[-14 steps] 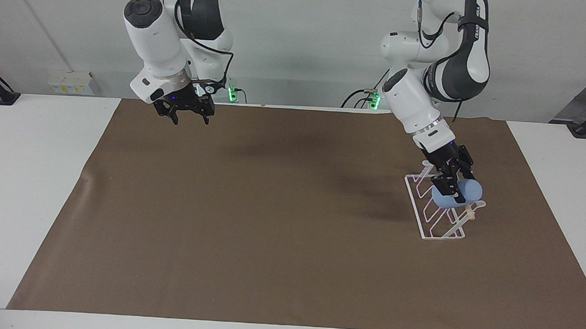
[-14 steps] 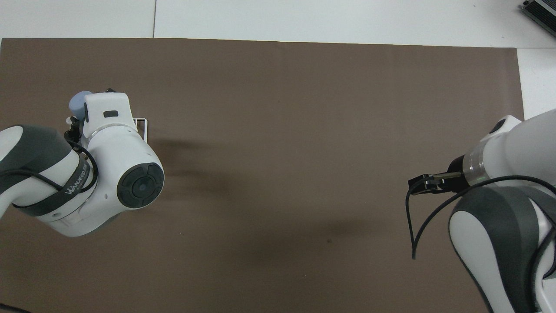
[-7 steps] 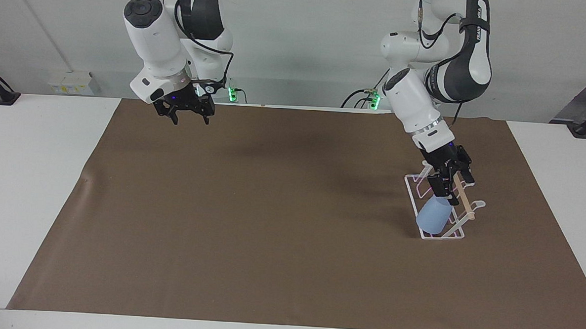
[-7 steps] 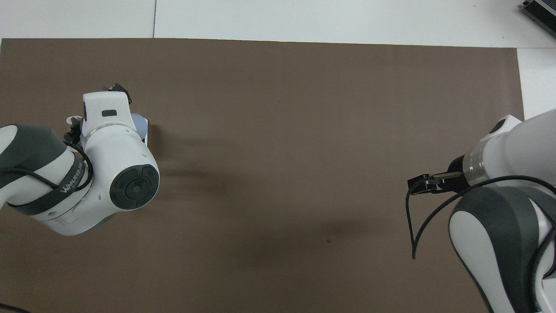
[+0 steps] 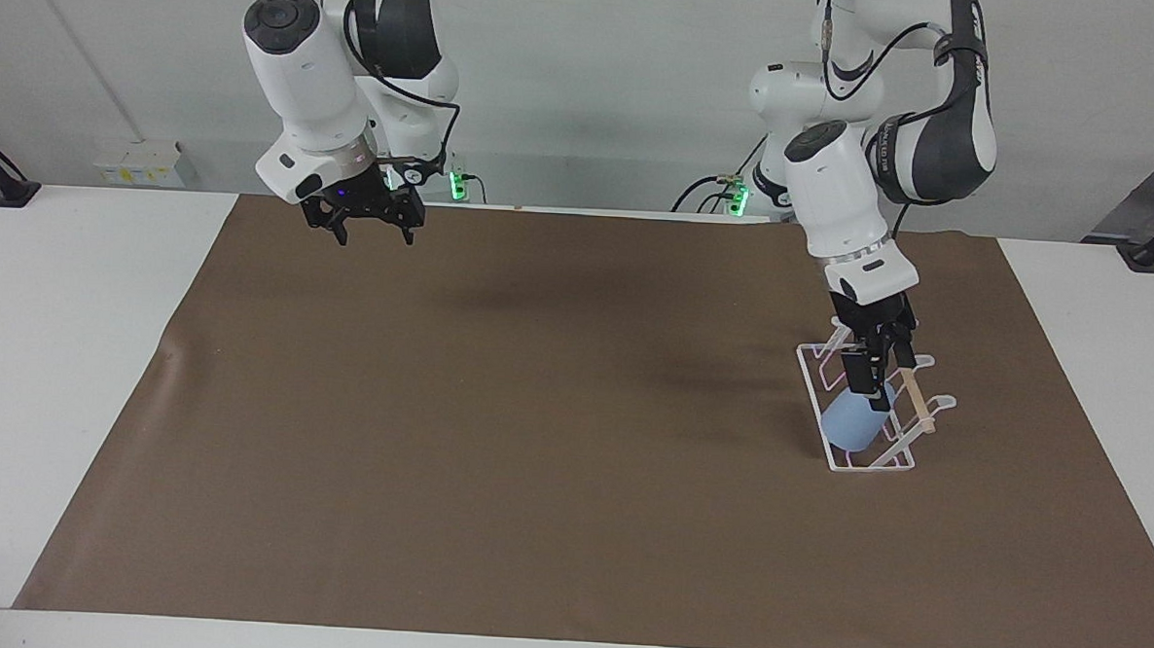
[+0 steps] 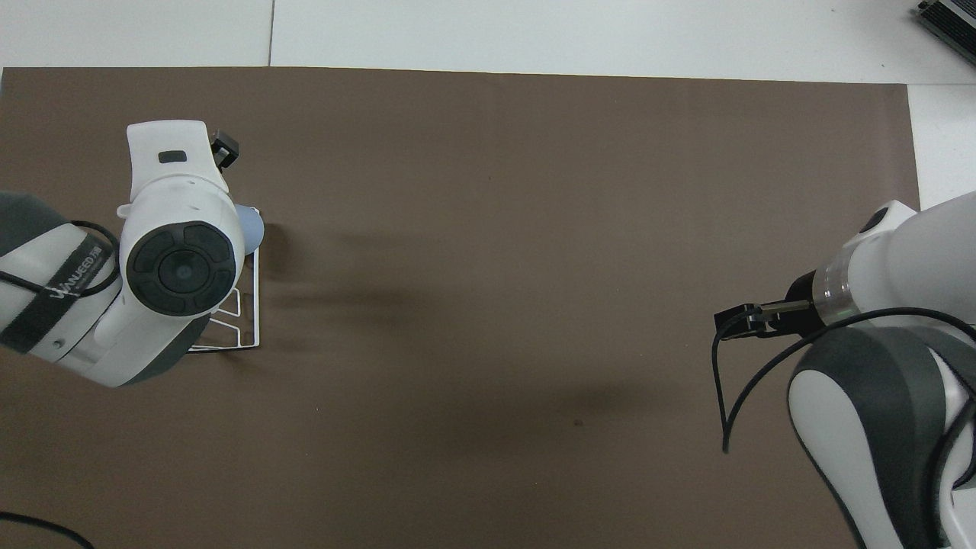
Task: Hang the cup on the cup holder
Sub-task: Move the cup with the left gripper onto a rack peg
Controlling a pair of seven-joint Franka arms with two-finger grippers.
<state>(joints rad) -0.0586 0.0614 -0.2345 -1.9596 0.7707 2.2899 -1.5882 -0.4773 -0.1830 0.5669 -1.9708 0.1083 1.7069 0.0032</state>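
The light-blue cup [image 5: 851,424] is upside down in the white wire cup holder [image 5: 812,375], over one of its slanted prongs, beside the wooden rod [image 5: 917,399]. The holder stands on the mat toward the left arm's end of the table. My left gripper [image 5: 876,388] points down over the holder and is open at the cup's upturned base. In the overhead view the left arm's wrist covers most of the cup [image 6: 251,223] and the holder [image 6: 249,324]. My right gripper [image 5: 374,232] is open and empty, and waits above the mat's edge nearest the robots.
A brown mat [image 5: 532,458] covers most of the white table [image 5: 60,340]. Nothing else stands on it. Two small boxes with green lights [image 5: 458,184] sit at the table's edge between the arm bases.
My left gripper swung the cup from above the wooden rod down onto the holder's prongs and turned it upside down. Its wrist then turned a little. The right arm has not moved.
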